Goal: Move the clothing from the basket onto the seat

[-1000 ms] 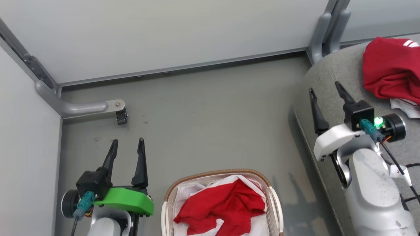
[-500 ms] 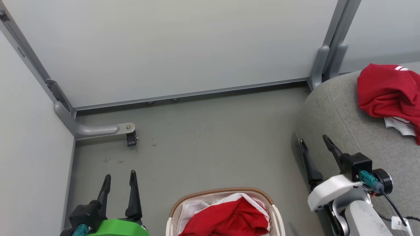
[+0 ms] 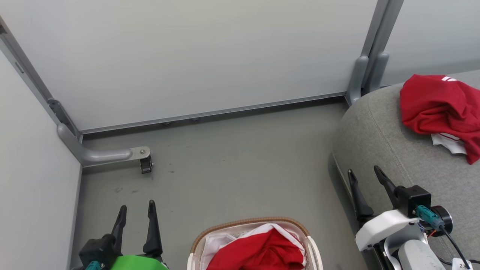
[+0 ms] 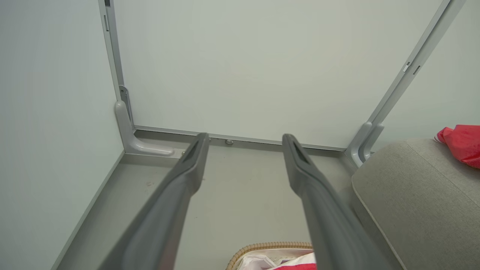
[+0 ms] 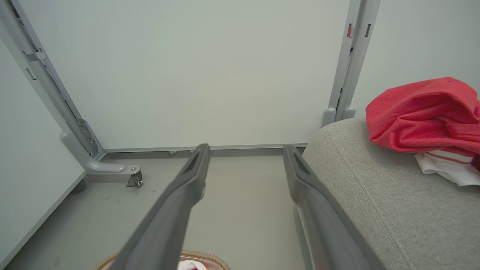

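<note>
Currently left hand (image 3: 137, 204), right hand (image 3: 363, 168) spread wide, empty; clothing (image 3: 258, 251) in basket (image 3: 247, 221), more on seat (image 3: 378, 138).

Bright, even light, faint dark shadow on the floor (image 3: 240, 180) beside the seat (image 3: 382, 142), head view sharp, wrist views stretched at the edges, near fingers (image 4: 165, 217) slightly blurry.

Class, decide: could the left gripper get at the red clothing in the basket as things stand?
Probably yes. The left gripper stands open and empty just left of the basket, whose top is uncovered. The red clothing lies on top, with only the rim between them.
</note>
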{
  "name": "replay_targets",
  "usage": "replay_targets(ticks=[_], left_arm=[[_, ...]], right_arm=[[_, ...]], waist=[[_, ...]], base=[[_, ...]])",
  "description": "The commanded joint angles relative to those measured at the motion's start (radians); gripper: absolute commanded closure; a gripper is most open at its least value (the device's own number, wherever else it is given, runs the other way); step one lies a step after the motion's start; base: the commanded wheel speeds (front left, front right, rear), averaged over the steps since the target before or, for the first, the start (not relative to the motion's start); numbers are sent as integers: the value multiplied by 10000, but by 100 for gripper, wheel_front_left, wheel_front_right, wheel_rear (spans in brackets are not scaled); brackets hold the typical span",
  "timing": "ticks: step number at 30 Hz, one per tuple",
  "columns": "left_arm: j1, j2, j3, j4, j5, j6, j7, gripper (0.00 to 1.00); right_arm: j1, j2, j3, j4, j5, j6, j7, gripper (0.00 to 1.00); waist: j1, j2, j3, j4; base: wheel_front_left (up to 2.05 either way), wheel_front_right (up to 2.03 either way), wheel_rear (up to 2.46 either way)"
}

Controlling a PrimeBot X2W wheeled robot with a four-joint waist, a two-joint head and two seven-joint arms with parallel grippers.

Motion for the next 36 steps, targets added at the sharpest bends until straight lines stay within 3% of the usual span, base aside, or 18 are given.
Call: replay_targets(ticks=[1, 27, 36], left_arm=[[25, 7, -3, 41, 10, 3, -4, 0], [-163, 8, -124, 127, 183, -87, -4, 0], [-1103, 8, -509, 625, 817, -344, -4, 0]], right_arm=[[24, -40, -17, 14, -29, -10, -24, 0], [-3, -39, 1, -49, 113, -11, -24, 0], [-317, -37, -300, -296, -60, -11, -24, 0]], waist=[[1, 0, -6, -4], [1, 0, 55, 40], [1, 0, 640, -58]], base=[[0, 0, 0], [0, 0, 0], [0, 0, 0]])
